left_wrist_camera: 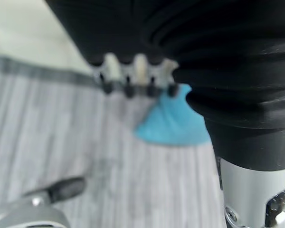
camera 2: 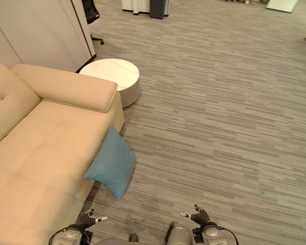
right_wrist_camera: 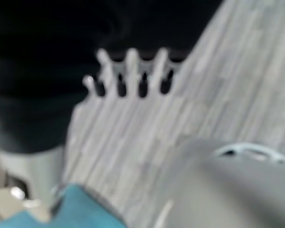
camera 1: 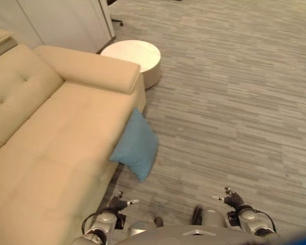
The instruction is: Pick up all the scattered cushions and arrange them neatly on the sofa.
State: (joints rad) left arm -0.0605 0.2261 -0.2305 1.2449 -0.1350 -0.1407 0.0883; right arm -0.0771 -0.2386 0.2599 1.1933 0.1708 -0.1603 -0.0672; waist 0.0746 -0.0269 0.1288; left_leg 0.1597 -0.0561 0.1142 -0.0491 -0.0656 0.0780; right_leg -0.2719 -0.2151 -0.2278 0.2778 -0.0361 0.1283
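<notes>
A blue cushion [camera 1: 136,145] leans upright on the grey floor against the front of the beige sofa [camera 1: 46,148], near its armrest [camera 1: 92,69]. The same cushion [left_wrist_camera: 173,121] shows past my left hand's fingers [left_wrist_camera: 128,78] in the left wrist view. My left hand [camera 1: 120,203] hangs low at the bottom, near the sofa's front edge, fingers relaxed and holding nothing. My right hand [camera 1: 232,198] is at the bottom right over bare floor, also open and empty. Both hands are well short of the cushion.
A round white low table [camera 1: 133,57] stands beyond the sofa's armrest. White cabinet panels [camera 1: 61,20] rise behind the sofa. An office chair base [camera 2: 94,38] stands by the panels. Grey striped carpet [camera 1: 229,102] stretches to the right.
</notes>
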